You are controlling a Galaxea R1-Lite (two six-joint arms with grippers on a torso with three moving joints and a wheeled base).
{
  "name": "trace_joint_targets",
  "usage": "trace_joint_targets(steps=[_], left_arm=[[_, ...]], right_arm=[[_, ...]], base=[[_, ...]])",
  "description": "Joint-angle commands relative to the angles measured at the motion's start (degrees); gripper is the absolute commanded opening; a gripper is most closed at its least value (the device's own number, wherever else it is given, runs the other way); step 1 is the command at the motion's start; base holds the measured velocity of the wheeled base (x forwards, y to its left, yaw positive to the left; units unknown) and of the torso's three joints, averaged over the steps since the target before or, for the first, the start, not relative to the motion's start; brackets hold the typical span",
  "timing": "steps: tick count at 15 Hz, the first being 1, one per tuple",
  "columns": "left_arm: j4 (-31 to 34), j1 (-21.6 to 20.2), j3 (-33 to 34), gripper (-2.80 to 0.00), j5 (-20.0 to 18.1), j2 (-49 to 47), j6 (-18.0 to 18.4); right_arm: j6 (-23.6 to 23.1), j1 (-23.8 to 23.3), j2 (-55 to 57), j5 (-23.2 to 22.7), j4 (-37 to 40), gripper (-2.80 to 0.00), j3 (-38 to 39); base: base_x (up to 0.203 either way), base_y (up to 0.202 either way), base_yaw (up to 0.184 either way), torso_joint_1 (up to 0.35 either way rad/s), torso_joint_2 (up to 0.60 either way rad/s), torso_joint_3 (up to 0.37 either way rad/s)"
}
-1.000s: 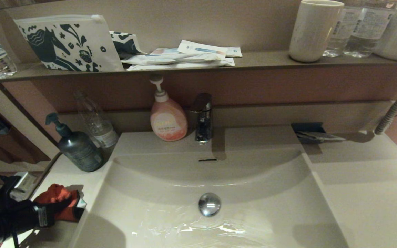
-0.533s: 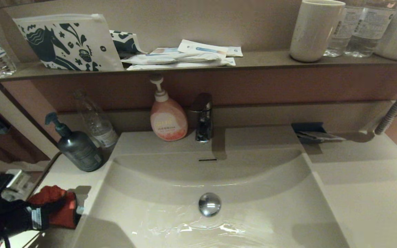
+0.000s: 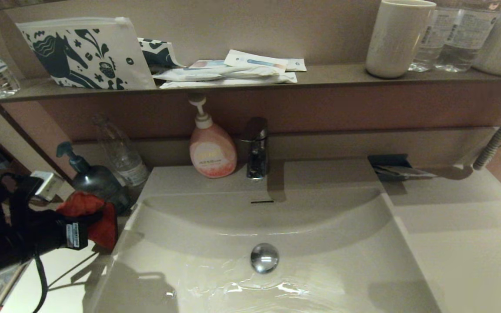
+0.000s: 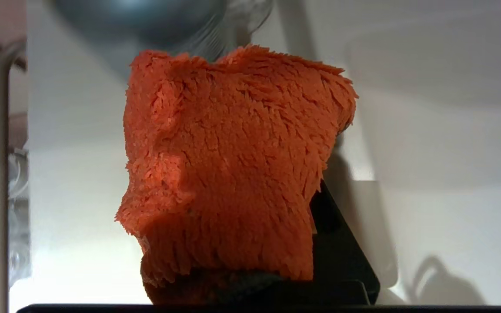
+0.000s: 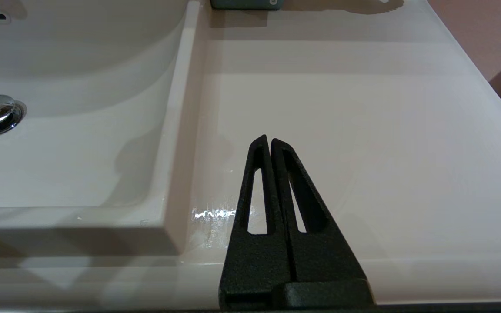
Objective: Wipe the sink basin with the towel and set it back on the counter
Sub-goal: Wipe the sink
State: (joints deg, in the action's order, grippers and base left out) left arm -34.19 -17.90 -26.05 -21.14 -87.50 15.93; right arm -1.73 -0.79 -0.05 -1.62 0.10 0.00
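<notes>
My left gripper is shut on the red-orange fluffy towel, held in the air above the left counter, just left of the sink basin's rim and in front of a dark pump bottle. In the left wrist view the towel hides the jaws except one black finger. The basin has a chrome drain stopper and an overflow slot, with wet streaks near the front. My right gripper hangs shut and empty over the right counter, beside the basin; the head view does not show it.
A dark pump bottle and a clear bottle stand at the counter's back left. A pink soap dispenser and the faucet sit behind the basin. A dark holder is at back right. The shelf above carries pouches and cups.
My left gripper has lifted the towel off the left counter and carried it up and back, toward the dark pump bottle and the basin's left rim.
</notes>
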Motion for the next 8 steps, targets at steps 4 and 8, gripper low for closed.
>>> trace_joint_targets(steps=[4,8], left_arm=[[-0.5,0.4,-0.9,0.00,0.6,-2.6,0.0],[-0.3,-0.9,-1.0,0.00,1.8,-0.2,0.0]], right_arm=[[0.0,0.0,0.0,0.0,0.0,-2.80,0.0],[0.0,0.0,0.0,0.0,0.0,-2.80,0.0]], base=[[0.000,0.000,0.000,0.000,0.00,0.000],[0.000,0.000,0.000,0.000,0.00,0.000]])
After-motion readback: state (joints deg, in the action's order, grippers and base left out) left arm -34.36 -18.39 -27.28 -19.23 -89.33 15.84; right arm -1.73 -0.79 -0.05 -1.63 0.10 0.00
